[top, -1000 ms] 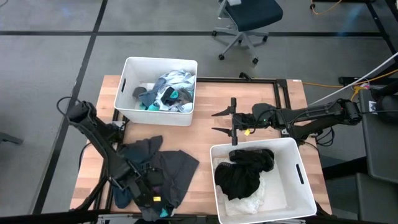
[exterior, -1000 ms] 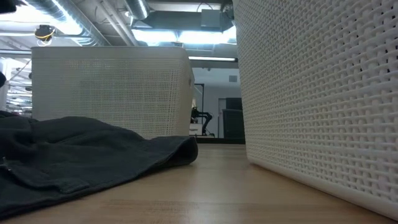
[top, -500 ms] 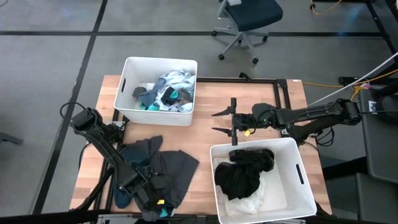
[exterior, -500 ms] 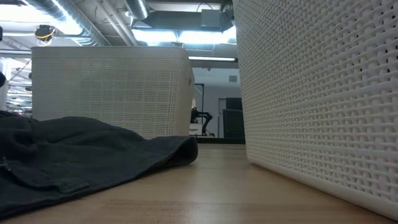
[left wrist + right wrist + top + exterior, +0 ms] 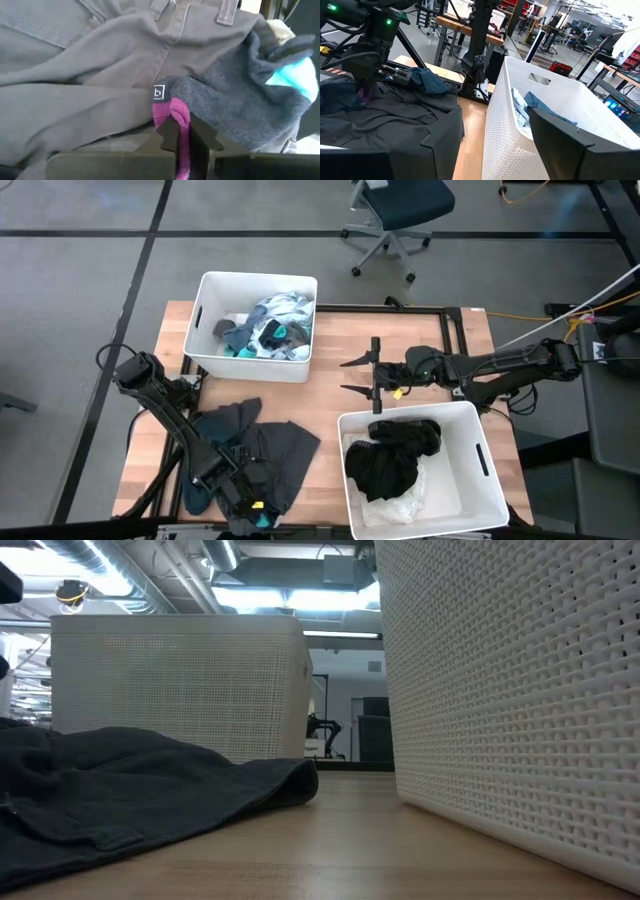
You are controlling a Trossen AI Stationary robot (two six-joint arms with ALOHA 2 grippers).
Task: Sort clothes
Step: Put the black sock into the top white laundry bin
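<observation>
A dark grey garment [image 5: 275, 460] lies spread on the table's near left, and its edge also shows in the low view [image 5: 150, 790]. On it lies a dark grey sock [image 5: 235, 100] with a magenta band and a teal patch [image 5: 295, 80]. My left gripper [image 5: 182, 132] points steeply down over this pile [image 5: 238, 485], shut on the sock. My right gripper [image 5: 358, 376] hangs open above the table's middle, between the two bins, with nothing in it. My left gripper pinches the sock's magenta band [image 5: 172, 112] between its two fingers [image 5: 169, 140], at the sock's end next to a small white logo. The fingers come from above, slanting down. The sock still lies on the grey garment, slack, its teal end off to one side.
A white bin [image 5: 205, 330] at the far left holds light blue, white and teal clothes. A second white bin [image 5: 480, 460] at the near right holds a black garment [image 5: 395, 455] over a white one. Bare wood lies between the bins. An office chair stands beyond the table.
My left gripper has sunk a little onto the pile at the near left. The grey garment has kept its place.
</observation>
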